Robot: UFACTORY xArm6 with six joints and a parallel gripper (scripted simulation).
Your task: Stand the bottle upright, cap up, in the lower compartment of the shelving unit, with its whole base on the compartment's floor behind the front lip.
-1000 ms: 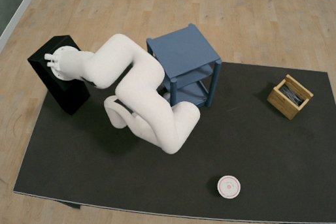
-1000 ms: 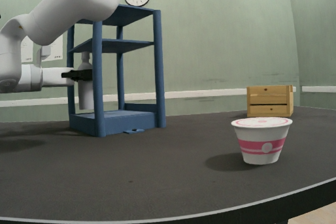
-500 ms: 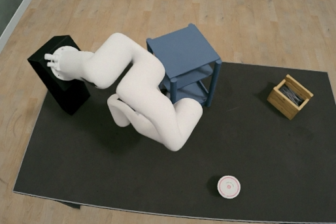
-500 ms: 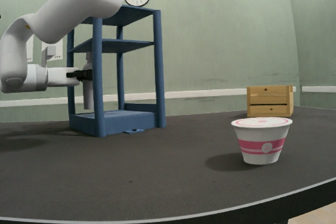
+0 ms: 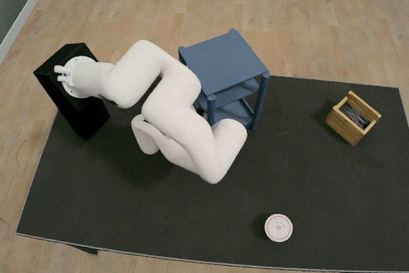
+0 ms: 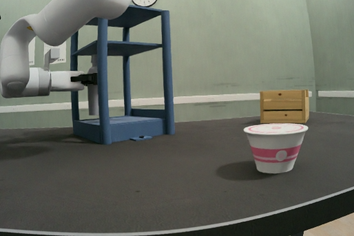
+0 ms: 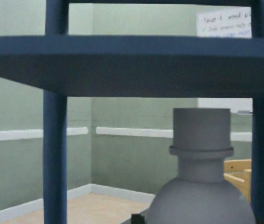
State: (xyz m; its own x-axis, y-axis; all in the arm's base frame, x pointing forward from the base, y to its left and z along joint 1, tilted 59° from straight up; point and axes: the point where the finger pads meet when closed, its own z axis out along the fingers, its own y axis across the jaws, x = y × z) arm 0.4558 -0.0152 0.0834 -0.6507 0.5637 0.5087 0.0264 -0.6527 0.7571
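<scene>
At left of the exterior view, the jaws clamp the upright bottle (image 6: 92,101), half hidden behind a post of the shelving unit (image 6: 102,80), its base above the lower floor.

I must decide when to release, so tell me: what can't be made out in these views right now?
- Bottle base against the compartment floor: exterior view, the shelving unit's front post covers it; I can't tell its depth past the lip.
- Gripper fingers: top view, hidden under the arm; wrist view, cut off by the bottom edge.
- Bottle body below the shoulder: wrist view, cut off.
</scene>
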